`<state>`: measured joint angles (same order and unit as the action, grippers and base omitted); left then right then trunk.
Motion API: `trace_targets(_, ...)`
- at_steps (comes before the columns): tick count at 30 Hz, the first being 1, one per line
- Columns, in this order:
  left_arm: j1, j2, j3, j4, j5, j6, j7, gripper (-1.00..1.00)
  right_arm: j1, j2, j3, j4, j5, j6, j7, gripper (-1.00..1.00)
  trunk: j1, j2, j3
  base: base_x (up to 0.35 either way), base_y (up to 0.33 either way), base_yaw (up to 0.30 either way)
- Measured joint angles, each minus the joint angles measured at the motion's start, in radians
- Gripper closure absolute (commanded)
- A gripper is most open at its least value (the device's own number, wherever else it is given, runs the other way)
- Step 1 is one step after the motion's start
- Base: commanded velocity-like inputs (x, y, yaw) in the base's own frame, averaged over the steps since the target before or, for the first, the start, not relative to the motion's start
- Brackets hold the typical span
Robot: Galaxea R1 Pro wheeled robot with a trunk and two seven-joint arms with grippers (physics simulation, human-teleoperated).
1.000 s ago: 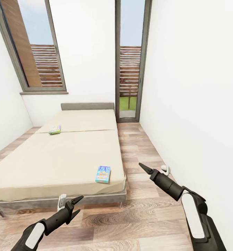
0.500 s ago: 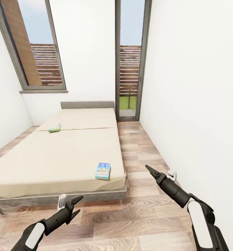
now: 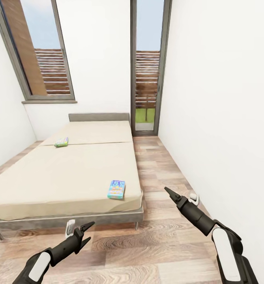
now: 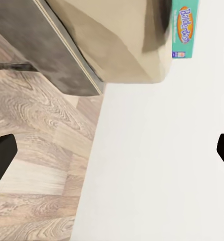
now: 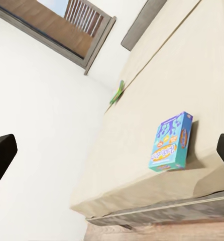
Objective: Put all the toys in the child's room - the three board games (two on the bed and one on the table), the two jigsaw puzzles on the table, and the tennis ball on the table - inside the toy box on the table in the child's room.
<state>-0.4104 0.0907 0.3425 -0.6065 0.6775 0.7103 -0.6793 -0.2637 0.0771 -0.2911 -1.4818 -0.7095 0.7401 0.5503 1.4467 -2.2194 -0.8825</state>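
Observation:
Two board games lie on the bed, which has a beige mattress. The light blue one rests near the bed's front right corner and is also seen as the light blue box and its teal edge. The green-edged one lies far back on the left, seen again as a green sliver. My left gripper hovers open over the floor just before the bed's foot. My right gripper is open above the floor to the right of the bed. The table, toy box, jigsaw puzzles and tennis ball are out of view.
A strip of wood-plank floor runs between the bed and the white right wall. A tall dark-framed glass door ends that strip. A large window stands to the left of the grey headboard.
The whole view has shifted a little, so the bed sits slightly higher and farther off. My right gripper has swung right and lower. The left gripper has held still.

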Motion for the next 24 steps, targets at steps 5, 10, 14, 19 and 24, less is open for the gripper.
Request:
trace_targets(5,0.000,0.000,0.000,0.000,0.000,0.000,0.000,-1.00,0.000,0.000,-0.002,-0.001,0.000,0.001,0.000,-1.00,0.019,-0.035,-0.016,0.000,0.000,0.000)
trace_targets(10,0.000,0.000,0.000,0.000,0.000,0.000,0.000,-1.00,-0.001,0.000,-0.002,-0.001,-0.001,0.003,0.000,-1.00,0.035,-0.063,-0.028,0.000,0.000,0.000)
trace_targets(14,0.000,0.000,0.000,0.000,0.001,0.000,0.000,-1.00,0.000,0.000,-0.002,-0.001,-0.001,0.002,0.001,-1.00,0.035,-0.063,-0.028,0.000,0.000,0.000)
trace_targets(19,0.000,0.000,0.000,0.000,0.001,0.000,0.000,-1.00,0.000,0.000,-0.002,-0.001,-0.001,0.002,0.000,-1.00,0.035,-0.063,-0.028,0.000,0.000,0.000)
trace_targets(24,0.000,0.000,0.000,0.000,0.001,0.000,0.000,-1.00,0.000,0.000,-0.002,-0.001,-0.001,0.001,0.000,-1.00,0.035,-0.063,-0.028,0.000,0.000,0.000)
